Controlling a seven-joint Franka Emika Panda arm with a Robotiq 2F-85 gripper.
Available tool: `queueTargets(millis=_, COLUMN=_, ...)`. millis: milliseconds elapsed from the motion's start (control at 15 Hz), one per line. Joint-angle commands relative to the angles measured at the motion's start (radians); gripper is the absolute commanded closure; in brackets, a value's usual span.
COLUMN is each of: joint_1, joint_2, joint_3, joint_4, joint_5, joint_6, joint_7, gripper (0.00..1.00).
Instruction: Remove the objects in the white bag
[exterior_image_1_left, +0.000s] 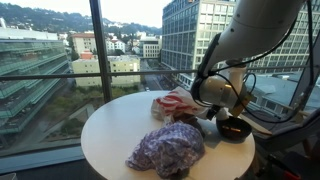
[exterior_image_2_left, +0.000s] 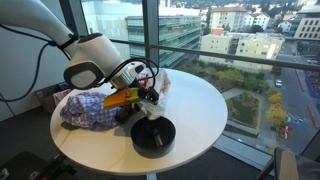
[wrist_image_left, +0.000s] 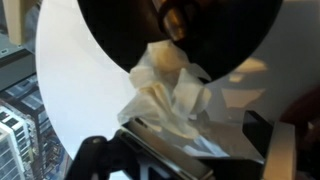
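white bag (wrist_image_left: 168, 98) | you see it crumpled, soft pale folds, slumped | just beside the black bowl (wrist_image_left: 110, 30), top fold overlapping its rim | contents hidden

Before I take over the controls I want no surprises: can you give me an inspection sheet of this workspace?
Surface: round white table.
Job's things: white bag with red print, lying mid-table; crumpled white material in the wrist view.
Clutter: patterned cloth bundle; black bowl.
Grippers: the gripper sits low beside the black bowl; open.
Cables: black cable looped above the gripper.
Surroundings: tall windows, city outside.
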Motion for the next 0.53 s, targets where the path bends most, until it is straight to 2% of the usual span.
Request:
queueTargets(millis=0, joint_1=0.130, joint_2=-0.107, joint_3=-0.112, joint_4=-0.011, joint_5=-0.067, joint_6=-0.028, joint_7=0.035, gripper=0.00)
queueTargets(millis=267, joint_1=0.234, joint_2=-0.161, joint_3=-0.174, joint_4=0.010, joint_5=-0.078, joint_6=0.018, joint_7=-0.007, gripper=0.00)
queueTargets(millis=333, joint_1=0.258, joint_2=-0.175, joint_3=-0.189, joint_4=0.010, joint_5=-0.084, joint_6=0.009, joint_7=-0.007, gripper=0.00)
queueTargets(millis=467, joint_1=0.303, joint_2=-0.214, joint_3=-0.228, joint_4=-0.003, joint_5=-0.112, joint_6=-0.087, joint_7=0.020, gripper=0.00)
